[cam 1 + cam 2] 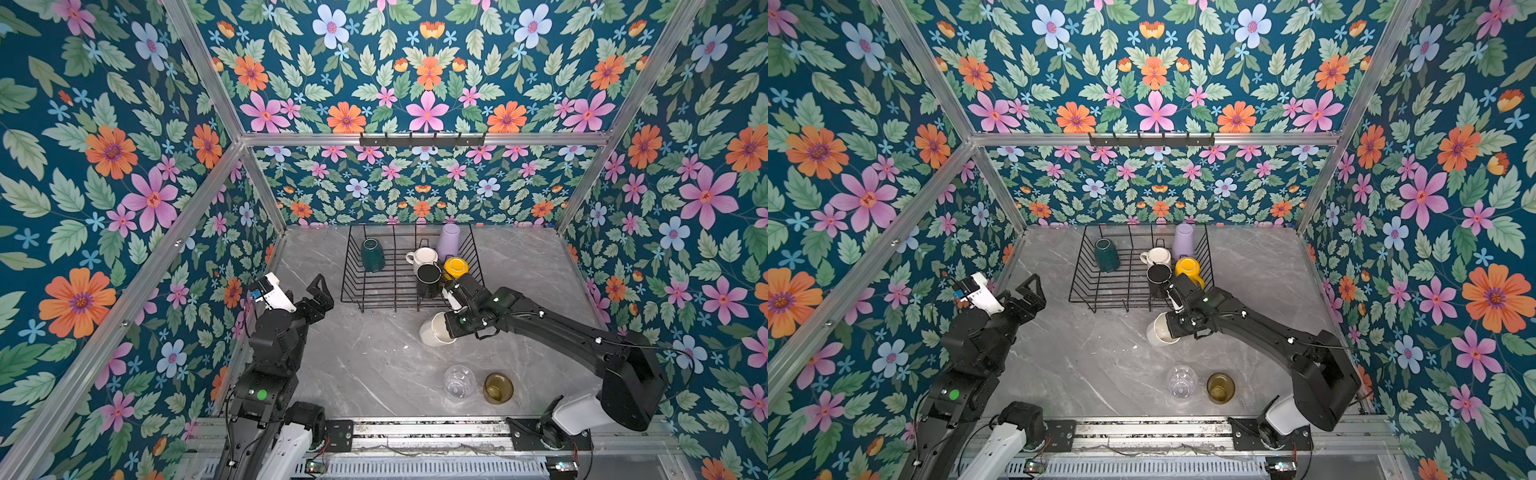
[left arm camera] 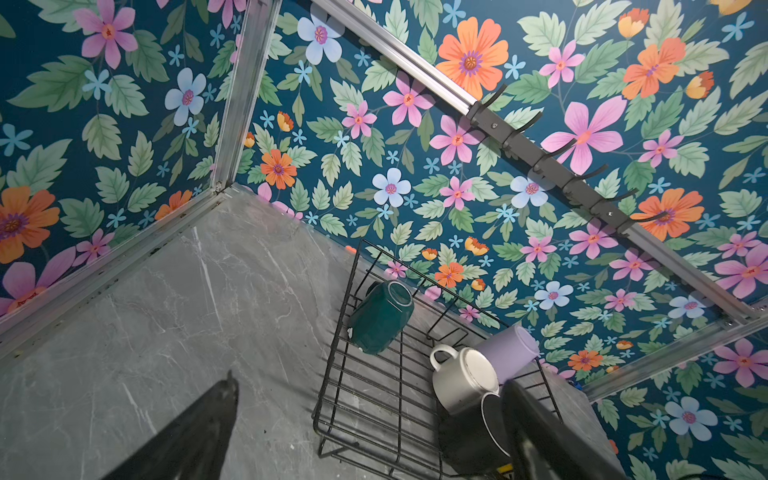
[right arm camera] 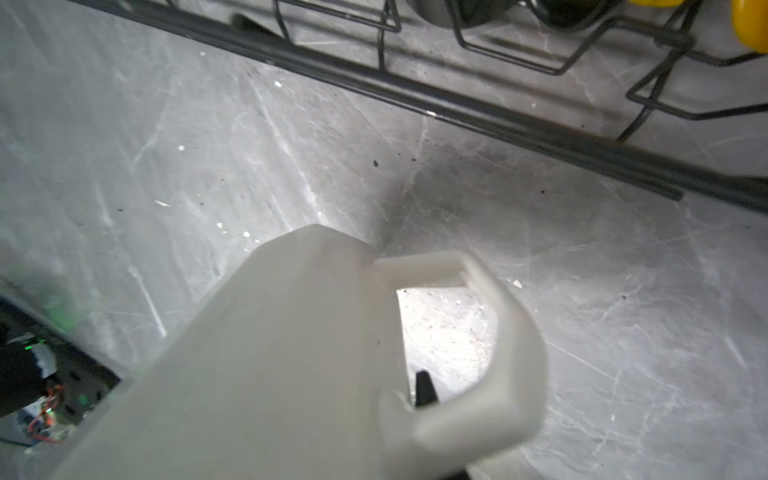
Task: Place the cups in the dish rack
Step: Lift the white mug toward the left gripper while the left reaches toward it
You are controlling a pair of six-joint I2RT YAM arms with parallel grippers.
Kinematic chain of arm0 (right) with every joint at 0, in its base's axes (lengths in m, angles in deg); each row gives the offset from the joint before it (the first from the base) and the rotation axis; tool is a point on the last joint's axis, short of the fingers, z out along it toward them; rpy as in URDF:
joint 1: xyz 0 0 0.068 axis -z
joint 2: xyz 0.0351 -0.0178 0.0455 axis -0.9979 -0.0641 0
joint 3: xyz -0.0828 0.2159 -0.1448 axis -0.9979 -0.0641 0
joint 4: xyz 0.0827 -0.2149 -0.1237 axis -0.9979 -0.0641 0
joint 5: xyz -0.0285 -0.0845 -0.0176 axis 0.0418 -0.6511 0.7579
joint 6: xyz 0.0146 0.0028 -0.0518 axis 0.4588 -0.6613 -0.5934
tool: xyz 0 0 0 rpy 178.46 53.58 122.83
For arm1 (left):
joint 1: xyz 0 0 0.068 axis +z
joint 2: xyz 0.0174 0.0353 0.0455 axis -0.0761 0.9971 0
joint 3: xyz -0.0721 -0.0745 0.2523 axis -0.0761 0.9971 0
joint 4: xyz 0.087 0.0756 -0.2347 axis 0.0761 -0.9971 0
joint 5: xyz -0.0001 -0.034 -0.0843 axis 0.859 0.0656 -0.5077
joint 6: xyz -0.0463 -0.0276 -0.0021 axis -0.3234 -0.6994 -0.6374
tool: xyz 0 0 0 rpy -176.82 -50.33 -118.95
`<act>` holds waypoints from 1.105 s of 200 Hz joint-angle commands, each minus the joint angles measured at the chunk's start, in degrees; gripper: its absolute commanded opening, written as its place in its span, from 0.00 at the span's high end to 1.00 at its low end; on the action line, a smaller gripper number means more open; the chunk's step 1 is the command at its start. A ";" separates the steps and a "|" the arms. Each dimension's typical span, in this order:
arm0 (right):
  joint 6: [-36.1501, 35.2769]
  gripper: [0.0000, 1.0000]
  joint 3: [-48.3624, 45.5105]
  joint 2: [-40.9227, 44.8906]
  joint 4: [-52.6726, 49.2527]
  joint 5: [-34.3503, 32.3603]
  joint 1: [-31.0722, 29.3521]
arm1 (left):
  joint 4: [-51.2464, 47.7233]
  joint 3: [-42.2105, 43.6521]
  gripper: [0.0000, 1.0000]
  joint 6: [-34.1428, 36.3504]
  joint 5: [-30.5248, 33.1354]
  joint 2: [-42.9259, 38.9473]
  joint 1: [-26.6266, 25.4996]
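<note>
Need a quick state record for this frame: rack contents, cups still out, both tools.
rack: black wire dish rack, at the back of the table
in rack: dark green mug, upturned white mug, lilac tumbler, yellow mug, black mug
loose on table: clear glass, amber glass
right tool: shut on cream faceted mug, which is tilted, just in front of rack
left tool: open, empty, left of rack
</note>
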 commanded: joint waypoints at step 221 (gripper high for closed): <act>19.92 1.00 -1.67 2.22 49.56 46.63 9.95 | 55.03 15.02 0.00 -22.50 -65.40 14.08 0.06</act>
